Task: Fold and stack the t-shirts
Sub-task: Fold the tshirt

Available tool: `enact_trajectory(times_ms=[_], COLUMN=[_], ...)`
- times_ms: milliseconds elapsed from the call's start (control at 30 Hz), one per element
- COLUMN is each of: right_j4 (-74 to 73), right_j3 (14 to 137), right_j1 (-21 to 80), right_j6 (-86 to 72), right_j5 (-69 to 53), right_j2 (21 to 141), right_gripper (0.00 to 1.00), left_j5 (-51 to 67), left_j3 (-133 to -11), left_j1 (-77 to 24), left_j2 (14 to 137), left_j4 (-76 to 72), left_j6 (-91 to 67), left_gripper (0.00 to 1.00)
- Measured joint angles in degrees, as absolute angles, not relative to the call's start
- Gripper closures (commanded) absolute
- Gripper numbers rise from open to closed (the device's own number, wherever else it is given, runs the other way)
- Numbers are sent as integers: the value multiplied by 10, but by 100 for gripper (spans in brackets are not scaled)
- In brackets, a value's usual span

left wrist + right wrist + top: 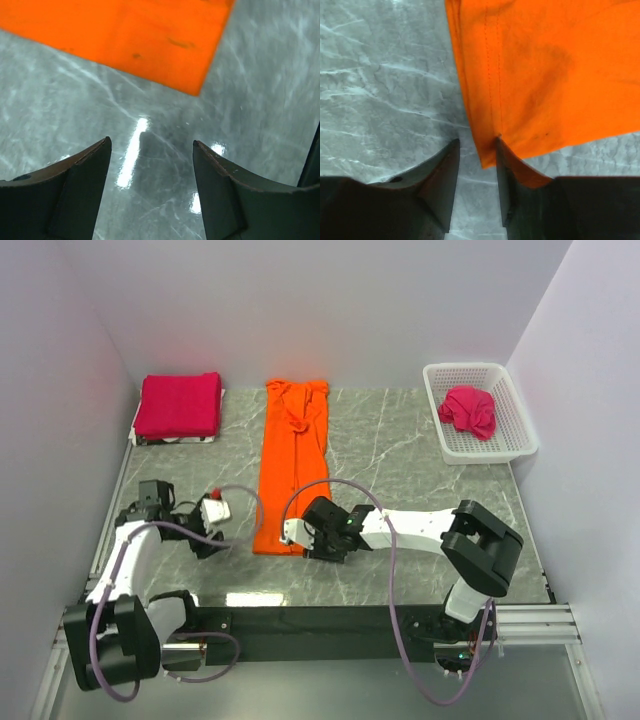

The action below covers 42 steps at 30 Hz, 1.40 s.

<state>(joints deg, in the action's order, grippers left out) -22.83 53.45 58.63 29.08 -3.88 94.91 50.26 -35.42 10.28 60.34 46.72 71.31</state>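
The orange t-shirt lies folded into a long narrow strip down the middle of the table. My right gripper is at its near right corner. In the right wrist view the jaws stand a narrow gap apart, with the corner of the orange shirt between them and bare table showing below it. My left gripper is open and empty just left of the shirt's near left corner. It hovers over bare table with the orange shirt ahead. A folded crimson-pink shirt lies at the back left.
A white lattice basket at the back right holds a crumpled crimson-pink shirt. The folded crimson-pink shirt rests on something white. White walls close in the table on the left, back and right.
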Motion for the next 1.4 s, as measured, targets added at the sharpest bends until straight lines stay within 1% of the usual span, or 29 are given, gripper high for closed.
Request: enact_trajectory(times_ms=[67,100,200,300,400,600,633,733,867,967,1000,1200,1400], right_j4=[-223,-221,-216,-217,-217,-219,-219,-219,-221,-222,-223,-249,-293], right_j3=[535,535,536,536,536,537,537,537,537,537,537,537,537], right_j1=[586,587,587,587,587,587,587,587,587,587,587,587,588], right_j6=[292,292,291,287,283,279,278,275,269,268,267,259,247], right_j5=[-41,-41,-40,-41,-42,-52,-55,-61,-70,-74,-76,-101,-138], right_j2=[953,954,955,955,955,955,955,954,954,954,953,945,906], right_gripper=[74,85,100,100,100,100,100,100,100,100,100,100,100], left_j5=[495,490,472,449,432,399,393,376,368,356,351,333,353], left_j3=[-323,-307,-253,-212,-191,-185,-185,-185,-187,-191,-196,-220,-232], left_j1=[93,81,19,-60,-114,-177,-184,-205,-221,-238,-242,-248,-250], left_j2=[581,568,518,486,483,523,531,559,579,592,600,612,529], left_j4=[468,463,418,354,299,221,212,196,185,175,175,215,303], left_j6=[761,776,787,770,753,729,728,727,739,743,743,744,753], left_gripper=[28,29,31,32,35,49,53,56,58,77,85,99,99])
